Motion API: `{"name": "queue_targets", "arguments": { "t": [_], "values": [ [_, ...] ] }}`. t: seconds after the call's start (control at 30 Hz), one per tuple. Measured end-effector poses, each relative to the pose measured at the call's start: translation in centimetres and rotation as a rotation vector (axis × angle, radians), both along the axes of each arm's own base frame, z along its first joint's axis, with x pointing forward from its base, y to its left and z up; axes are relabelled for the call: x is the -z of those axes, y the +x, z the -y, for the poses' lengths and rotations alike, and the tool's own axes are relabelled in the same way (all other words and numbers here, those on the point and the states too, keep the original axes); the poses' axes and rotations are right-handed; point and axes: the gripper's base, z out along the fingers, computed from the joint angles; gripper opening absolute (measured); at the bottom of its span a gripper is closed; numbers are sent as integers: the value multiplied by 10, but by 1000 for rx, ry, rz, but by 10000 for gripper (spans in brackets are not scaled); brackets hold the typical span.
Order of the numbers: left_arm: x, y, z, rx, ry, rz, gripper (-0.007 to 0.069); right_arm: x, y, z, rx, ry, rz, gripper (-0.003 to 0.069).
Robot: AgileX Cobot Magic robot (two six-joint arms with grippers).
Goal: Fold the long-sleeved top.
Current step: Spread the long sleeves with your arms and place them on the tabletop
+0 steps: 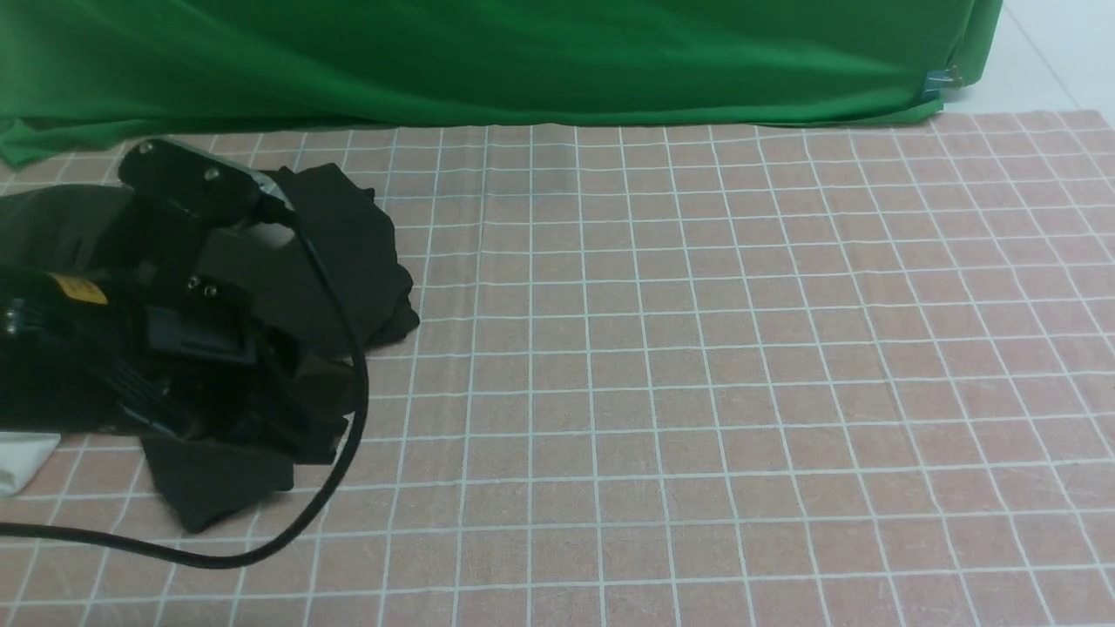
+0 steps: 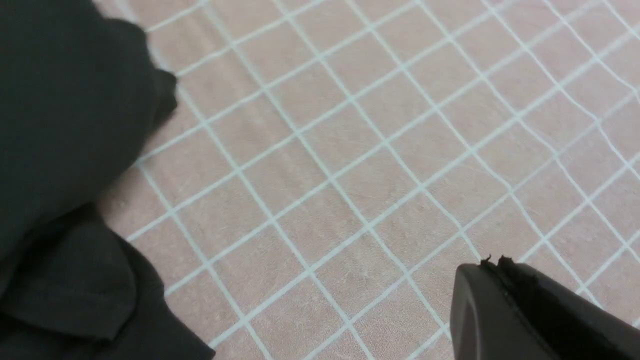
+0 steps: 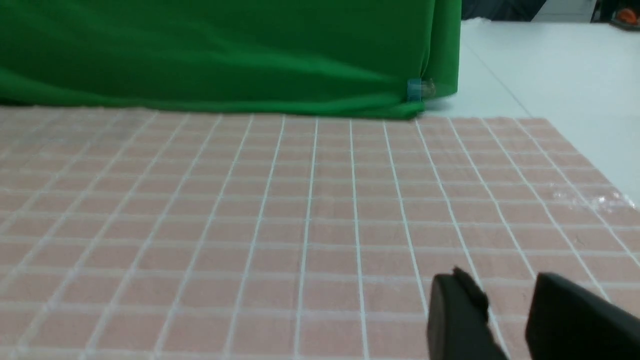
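**Left arm by bunched top, both sets of fingers empty**

Left arm point(image 1: 165, 287) fills the near left of the front view, with a black cable point(image 1: 348, 409) looping off it. The long-sleeved top point(image 1: 348, 252) lies in a crumpled heap on the left side of the bench, partly hidden behind that arm, with no panel or sleeve laid flat. The left fingers point(image 2: 470, 310) are pressed together with nothing between them, over bare pink grid cloth point(image 2: 350, 150). The top is near the tips but apart from them. The right fingers point(image 3: 455, 310) stand partly apart and empty, high over the cloth and well apart from the top.

Judged step: between grasps, with no fold visible yet. The next move likely calls for the left fingers to part, take an edge of the heap and drag it toward the centre to spread it. The right arm would have to come across to help.
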Motion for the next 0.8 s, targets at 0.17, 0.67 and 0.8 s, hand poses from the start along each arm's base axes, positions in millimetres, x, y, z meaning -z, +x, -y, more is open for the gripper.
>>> {"name": "queue_targets", "arguments": {
  "t": [0.17,0.67,0.8],
  "values": [
    [1,0,-7,-24,5,-26,18,-26,-1,0,-18,358,284,242],
    [-3,6,-19,-63,23,7,18,-105,16,-31,-339,172,-279,132],
    [-12,9,-21,-50,79,16,18,-115,29,-53,-496,20,-490,136]
  ]
}}
